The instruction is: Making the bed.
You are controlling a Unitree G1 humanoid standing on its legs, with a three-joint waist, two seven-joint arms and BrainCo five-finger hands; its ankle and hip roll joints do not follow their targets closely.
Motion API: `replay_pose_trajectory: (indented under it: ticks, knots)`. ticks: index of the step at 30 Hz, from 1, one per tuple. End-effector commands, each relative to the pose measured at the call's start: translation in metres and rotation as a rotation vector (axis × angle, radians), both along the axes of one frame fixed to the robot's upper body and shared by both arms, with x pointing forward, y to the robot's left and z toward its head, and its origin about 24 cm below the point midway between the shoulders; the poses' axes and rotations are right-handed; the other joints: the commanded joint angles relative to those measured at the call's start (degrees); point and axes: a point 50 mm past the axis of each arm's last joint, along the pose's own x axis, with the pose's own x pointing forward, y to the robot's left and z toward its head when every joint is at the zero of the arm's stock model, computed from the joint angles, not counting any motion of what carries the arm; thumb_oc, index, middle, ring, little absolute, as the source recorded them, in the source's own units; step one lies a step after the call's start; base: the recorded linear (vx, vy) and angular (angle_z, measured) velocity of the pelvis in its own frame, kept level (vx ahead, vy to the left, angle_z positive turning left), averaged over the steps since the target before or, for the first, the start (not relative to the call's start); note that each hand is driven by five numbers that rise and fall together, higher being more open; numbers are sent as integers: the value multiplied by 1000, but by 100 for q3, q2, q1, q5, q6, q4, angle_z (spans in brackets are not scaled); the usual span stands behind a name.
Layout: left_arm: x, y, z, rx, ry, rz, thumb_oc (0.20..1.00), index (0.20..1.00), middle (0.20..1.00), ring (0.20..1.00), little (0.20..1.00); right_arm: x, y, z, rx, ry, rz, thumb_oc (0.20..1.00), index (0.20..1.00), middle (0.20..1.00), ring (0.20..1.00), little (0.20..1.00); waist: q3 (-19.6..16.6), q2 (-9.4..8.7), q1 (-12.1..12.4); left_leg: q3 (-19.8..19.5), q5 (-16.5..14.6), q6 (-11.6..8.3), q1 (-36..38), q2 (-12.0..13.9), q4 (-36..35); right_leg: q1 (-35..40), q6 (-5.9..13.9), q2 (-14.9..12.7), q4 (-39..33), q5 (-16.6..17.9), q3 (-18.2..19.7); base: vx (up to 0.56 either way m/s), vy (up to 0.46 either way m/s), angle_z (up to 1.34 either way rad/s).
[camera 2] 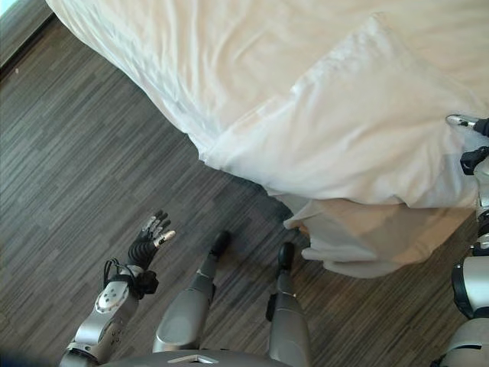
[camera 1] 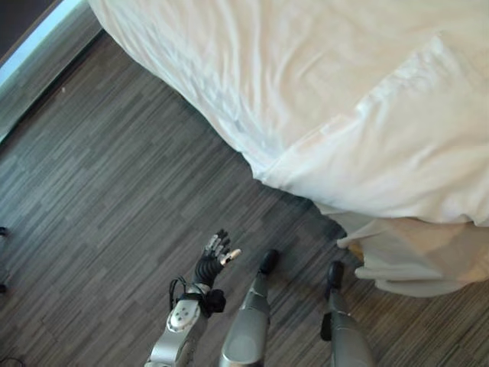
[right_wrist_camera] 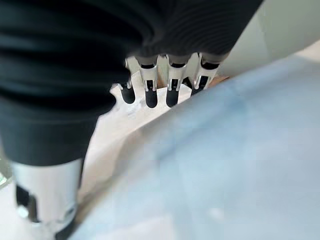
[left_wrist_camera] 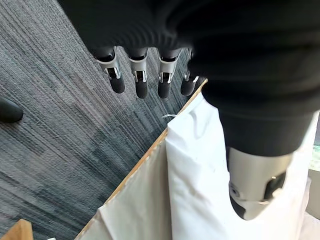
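Observation:
The bed fills the upper right, covered by a white duvet [camera 1: 321, 76]. A folded-over flap of the duvet [camera 2: 351, 130] lies at the corner nearest me. Below that corner a white sheet [camera 2: 359, 237] hangs down bunched toward the floor. My left hand [camera 1: 216, 256] is out over the floor to the left of the bed, open, with straight fingers [left_wrist_camera: 140, 82] holding nothing. At the right, my right hand [camera 2: 472, 141] sits at the edge of the folded flap; its fingers [right_wrist_camera: 160, 87] are straight over the white cloth [right_wrist_camera: 225, 165] and it is open.
Dark wood-plank floor [camera 1: 107, 199] runs along the bed's left side. A wall skirting [camera 1: 34, 42] crosses the far left corner. The bed's wooden frame edge [left_wrist_camera: 145, 157] shows beside the hanging sheet [left_wrist_camera: 200, 170].

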Motion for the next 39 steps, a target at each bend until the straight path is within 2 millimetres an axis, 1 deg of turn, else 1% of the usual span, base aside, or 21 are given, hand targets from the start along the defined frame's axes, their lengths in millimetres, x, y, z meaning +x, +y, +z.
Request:
replay_pose_trajectory:
  ticks: [1,2,3,6,9,13,19,21,24,25,26,27,28,29,30,31,32,35,36,37,39]
  knots:
    - [8,4,17,6,-94,-1,1000,1000,1000,1000,1000,-13,-8,47,-51,-169,-43,460,460,460,460,460,-22,-205,83,499,-251,-204,72,-13,0,193,69,-41,74,-786,175,-42,12,6]
    - [8,4,16,8,-89,-1,1000,1000,1000,1000,1000,-11,-7,44,-55,-151,-32,294,294,294,294,294,-25,-203,66,524,-260,-204,101,-8,0,209,73,-39,74,-793,182,-38,19,3]
    - [7,4,14,8,-79,-2,1000,1000,1000,1000,1000,-10,-6,40,-59,-131,-26,200,200,200,200,200,-27,-204,57,539,-275,-197,138,1,0,233,71,-38,74,-800,193,0,0,0]
    - [4,3,11,4,-64,-9,1000,1000,1000,1000,1000,-8,-4,30,-49,-103,-17,200,200,200,200,200,-32,-201,44,558,-302,-176,238,17,0,322,62,-43,74,-812,199,0,0,0]
    - [0,3,4,1,-26,-17,1000,1000,1000,1000,1000,-7,-4,-3,41,-65,-8,200,200,200,200,200,-71,-201,-18,596,-381,-128,429,9,0,488,68,-95,74,-818,211,0,0,0]
    - [0,5,3,12,-13,-24,1000,1000,1000,1000,1000,-10,-5,-20,71,-29,-9,200,200,200,200,200,-81,-201,-59,642,-427,-113,519,1,0,544,81,-152,74,-808,195,-6,10,0]
    - [-5,6,-2,9,12,-7,1000,1000,1000,1000,1000,-7,17,-60,76,16,76,200,200,200,200,200,-134,-217,-219,787,-511,-28,730,5,0,694,90,-205,74,-793,283,5,33,-4]
    - [-8,10,-6,12,35,24,1000,1000,1000,1000,1000,-11,35,-84,78,16,137,200,200,200,200,200,-221,-239,-374,838,-589,29,875,9,0,818,91,-224,74,-819,312,41,31,-15]
    - [-11,18,-7,28,48,60,1000,1000,1000,1000,1000,-27,52,-117,120,14,168,200,200,200,200,200,-333,-270,-530,886,-673,87,1034,29,0,946,92,-246,74,-849,323,44,20,-6]
    - [-12,19,-7,31,50,58,1000,1000,1000,1000,1000,-28,52,-118,122,17,166,200,200,200,200,200,-336,-280,-519,883,-675,88,1043,27,0,956,93,-247,74,-853,319,52,17,-8]
    - [-14,21,-9,32,63,80,1000,1000,1000,1000,1000,-41,66,-146,185,34,178,200,200,200,200,200,-405,-306,-641,933,-731,123,1152,40,0,1037,94,-265,74,-854,335,37,13,-8]
    - [-15,22,-9,34,65,79,1000,1000,1000,1000,1000,-42,67,-147,187,36,176,200,200,200,200,200,-409,-316,-633,934,-734,124,1161,39,0,1045,94,-266,74,-858,335,70,17,-16]
    - [-18,25,-10,38,77,97,1000,1000,1000,1000,1000,-56,81,-178,261,86,183,200,200,200,200,200,-479,-343,-764,984,-787,160,1279,53,0,1120,88,-272,74,-862,374,37,4,-21]
    - [-19,25,-11,40,80,97,1000,1000,1000,1000,1000,-57,82,-179,263,88,182,200,200,200,200,200,-484,-355,-757,987,-791,161,1292,53,0,1131,88,-273,74,-866,376,67,12,-18]
    - [-22,28,-13,44,97,107,1000,1000,1000,1000,1000,-68,98,-208,327,163,204,200,200,200,200,200,-553,-367,-869,1044,-833,195,1384,70,0,1191,86,-277,74,-863,412,56,19,-15]
    - [-23,28,-13,44,103,105,1000,1000,1000,1000,1000,-77,105,-223,370,205,199,200,200,200,200,200,-598,-378,-923,1084,-857,214,1448,76,0,1240,81,-277,74,-860,451,56,19,-12]
    - [-24,28,-14,45,104,106,1000,1000,1000,1000,1000,-77,105,-224,371,207,199,200,200,200,200,200,-598,-386,-917,1090,-862,215,1460,76,0,1248,81,-277,74,-863,457,45,19,-23]
    - [-28,29,-16,50,121,107,1000,1000,1000,1000,1000,-95,118,-255,464,303,192,200,200,200,200,200,-700,-409,-1029,1198,-931,260,1622,96,0,1350,86,-284,74,-850,549,40,22,-27]
    - [-28,29,-16,54,125,114,1000,1000,1000,1000,1000,-103,126,-274,532,355,181,200,200,200,200,200,-735,-412,-1093,1267,-960,273,1705,107,0,1379,92,-285,74,-830,626,39,27,-21]
    - [-28,30,-16,55,125,114,1000,1000,1000,1000,1000,-103,127,-274,532,355,182,200,200,200,200,200,-731,-416,-1090,1274,-963,274,1712,107,0,1383,92,-284,74,-831,633,28,33,-19]
    - [-27,29,-17,57,132,112,1000,1000,1000,1000,1000,-116,136,-299,593,468,161,200,200,200,200,200,-737,-410,-1130,1334,-987,286,1802,106,0,1425,88,-281,74,-817,706,21,22,-16]
